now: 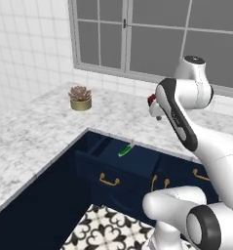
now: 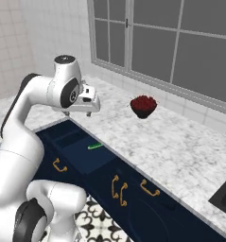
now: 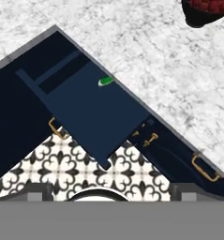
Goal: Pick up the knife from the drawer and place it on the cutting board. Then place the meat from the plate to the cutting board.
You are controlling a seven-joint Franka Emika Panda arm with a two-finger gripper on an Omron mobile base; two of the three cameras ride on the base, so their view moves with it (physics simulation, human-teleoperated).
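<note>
Currently the end effector [image 2: 79, 113] hangs above the pulled-out drawer [image 2: 83, 153], jaws wide and holding nothing; the knife [image 2: 94, 146] lies inside the drawer beside the marble surface [image 2: 171, 146]; a dark bowl [image 2: 143, 107] sits on that surface.

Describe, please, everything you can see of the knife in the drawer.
The knife is small, with a bright green handle; its pale blade end points toward the counter edge and is partly tucked under it. It lies flat inside the open navy drawer, near the back, against the countertop's rim. Nothing grips it.
</note>
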